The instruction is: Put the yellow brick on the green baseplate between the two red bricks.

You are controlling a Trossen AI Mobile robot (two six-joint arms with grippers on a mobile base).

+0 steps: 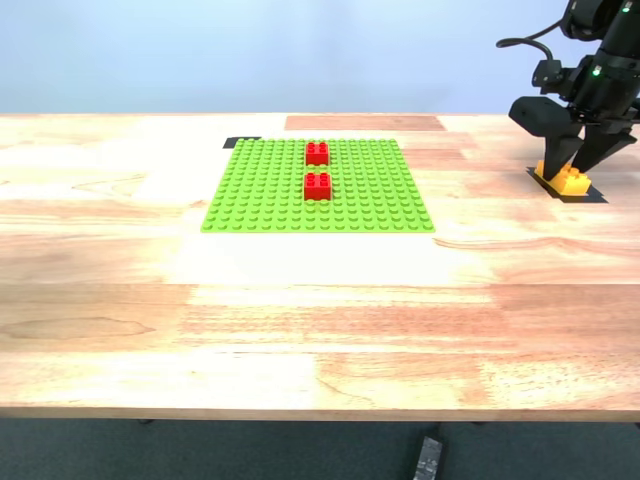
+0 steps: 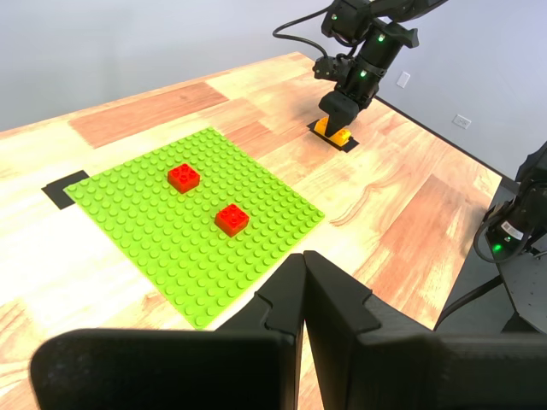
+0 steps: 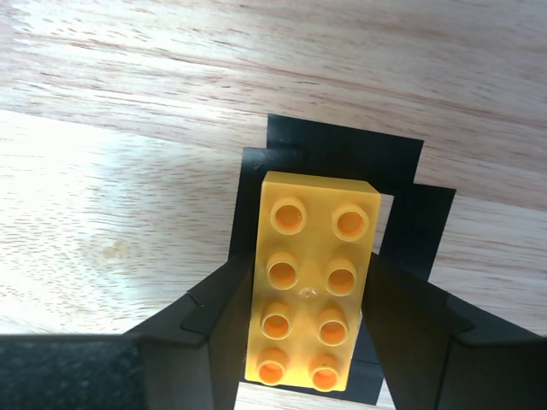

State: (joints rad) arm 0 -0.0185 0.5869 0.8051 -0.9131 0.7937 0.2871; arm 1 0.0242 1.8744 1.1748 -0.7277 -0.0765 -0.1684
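The yellow brick [image 1: 565, 178] [image 2: 332, 130] [image 3: 312, 290] lies on a black tape mark [image 3: 342, 149] at the exterior view's right, well off the green baseplate [image 1: 260, 190] [image 2: 154, 231]. My second gripper [image 1: 580, 165] [image 2: 342, 115] [image 3: 309, 265] reaches down over it, one finger pressed against each long side. The two red bricks [image 1: 317, 152] [image 1: 317, 186] stand on the plate one behind the other, a gap of a few studs between them; the first wrist view shows them too [image 2: 185, 177] [image 2: 232, 219]. My first gripper [image 2: 303, 282] hovers shut and empty beyond the plate's edge.
The wooden table [image 1: 300, 320] stretches wide in front of the plate. A black tape piece [image 1: 240, 142] [image 2: 58, 192] pokes out at one plate corner. A dark object [image 1: 428, 458] lies on the floor below the table's front edge. Dark equipment [image 2: 513, 248] stands beside the table.
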